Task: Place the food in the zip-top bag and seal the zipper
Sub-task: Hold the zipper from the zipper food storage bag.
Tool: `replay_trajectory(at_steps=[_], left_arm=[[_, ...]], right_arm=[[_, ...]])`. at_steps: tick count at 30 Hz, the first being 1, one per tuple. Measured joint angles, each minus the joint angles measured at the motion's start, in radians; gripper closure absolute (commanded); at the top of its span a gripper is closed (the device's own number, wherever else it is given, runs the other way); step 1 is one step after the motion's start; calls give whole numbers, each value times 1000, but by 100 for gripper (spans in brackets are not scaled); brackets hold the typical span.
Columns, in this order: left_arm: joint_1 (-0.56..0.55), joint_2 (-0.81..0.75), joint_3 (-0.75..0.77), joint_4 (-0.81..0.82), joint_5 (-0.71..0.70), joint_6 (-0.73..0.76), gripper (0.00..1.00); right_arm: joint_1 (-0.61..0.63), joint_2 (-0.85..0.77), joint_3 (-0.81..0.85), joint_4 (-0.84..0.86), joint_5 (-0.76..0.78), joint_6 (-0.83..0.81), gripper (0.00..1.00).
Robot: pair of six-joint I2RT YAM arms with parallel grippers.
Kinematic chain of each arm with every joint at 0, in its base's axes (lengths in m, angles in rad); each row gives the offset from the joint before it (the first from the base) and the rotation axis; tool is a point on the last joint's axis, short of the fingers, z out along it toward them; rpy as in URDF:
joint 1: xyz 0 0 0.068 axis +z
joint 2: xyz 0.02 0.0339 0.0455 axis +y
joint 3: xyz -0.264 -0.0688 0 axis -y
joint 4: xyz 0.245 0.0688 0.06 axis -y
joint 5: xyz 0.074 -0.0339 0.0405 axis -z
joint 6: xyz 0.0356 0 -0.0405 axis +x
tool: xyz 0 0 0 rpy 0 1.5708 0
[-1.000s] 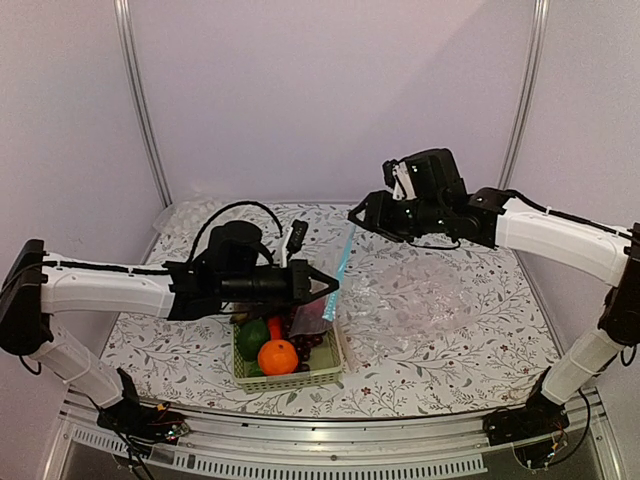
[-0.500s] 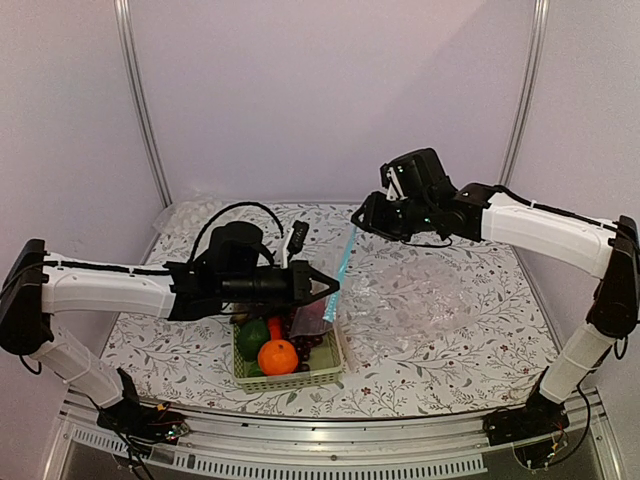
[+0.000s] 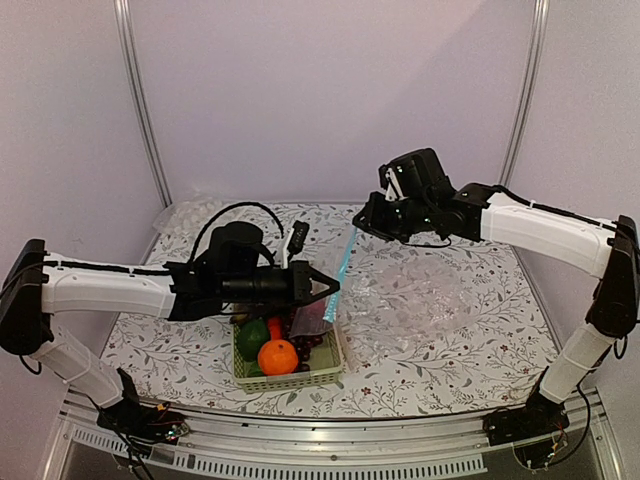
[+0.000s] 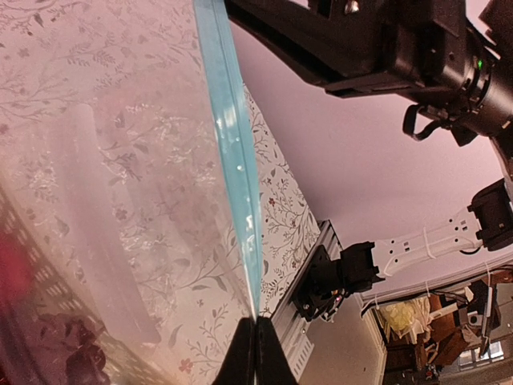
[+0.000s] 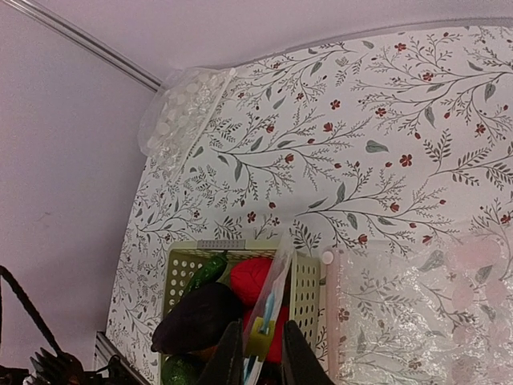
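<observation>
Left jaws are pressed flat together, pinching the near end of the light-blue zipper [image 4: 232, 144] just over the far right corner of the pale green mesh basket [image 3: 300, 378]. Right jaws now: up high, beyond the basket, straddling the zipper's other end. From my right wrist I see a finger on each side of the strip with only a narrow gap, and I cannot tell whether they are actually squeezing it.

Between the two ends the zipper [image 3: 343, 258] runs as one straight line, slanting up and away from the basket. The clear zip-top bag [image 4: 120, 200] hangs below it, down toward the basket's right half. Through the plastic I can make out mesh and dark grapes [image 4: 80, 361].

Food is sitting in the basket: the orange [image 3: 277, 356] at the front, a green vegetable [image 3: 252, 335] just behind it, a red fruit [image 5: 250, 277] against the right wall, and the dark eggplant [image 5: 196, 317] beside that.

Right of the basket, a bubble-textured sheet [image 3: 420, 300] lies flat on the flowered desk [image 3: 480, 340].
</observation>
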Motion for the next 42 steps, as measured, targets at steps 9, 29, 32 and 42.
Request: replay_trajectory(at_steps=[9, 29, 32, 42], left_arm=[[0, 0, 0, -4, -2, 6, 64], [178, -114, 568, -713, 69, 540, 11], [218, -76, 623, -750, 228, 642, 11], [229, -26, 524, -682, 520, 810, 11]], right_arm=[[0, 3, 1, 1, -7, -1, 98], [0, -220, 61, -140, -240, -306, 100], [0, -233, 81, -166, -326, -356, 100], [1, -243, 82, -211, -599, -424, 100]])
